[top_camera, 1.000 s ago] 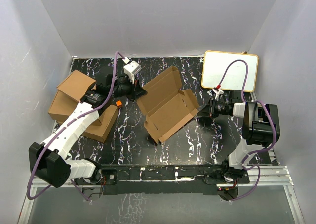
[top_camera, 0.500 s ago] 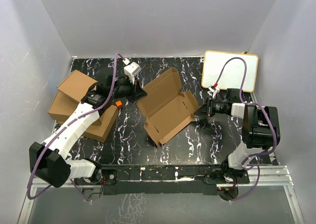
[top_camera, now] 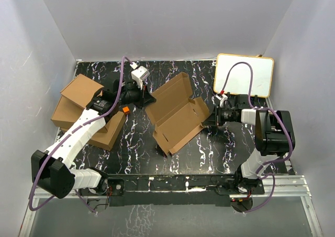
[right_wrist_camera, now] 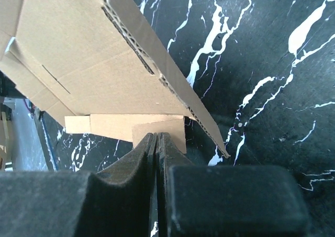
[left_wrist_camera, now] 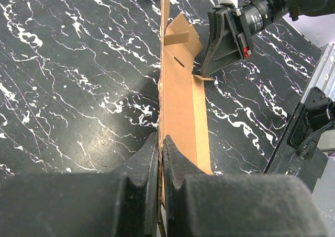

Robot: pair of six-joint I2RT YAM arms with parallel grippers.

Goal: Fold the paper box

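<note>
The paper box (top_camera: 178, 114) lies unfolded in the middle of the black marbled table, its panels tilted up. My left gripper (top_camera: 151, 99) is shut on the box's left edge. In the left wrist view the cardboard (left_wrist_camera: 180, 106) runs straight out from between the clamped jaws of the left gripper (left_wrist_camera: 160, 140). My right gripper (top_camera: 208, 121) is shut with a small flap between its jaws, its tips at the box's right side. From the right wrist, the right gripper (right_wrist_camera: 157, 136) points into a small side flap (right_wrist_camera: 175, 130) below the large panel (right_wrist_camera: 89, 43).
A pile of ready-made cardboard boxes (top_camera: 78, 109) sits at the left under the left arm. A white board with a yellow rim (top_camera: 244, 75) lies at the back right. Light walls close in the table on three sides.
The right gripper has moved left, holding the box's right flap. The box has shifted slightly. The left gripper has kept its grip and place.
</note>
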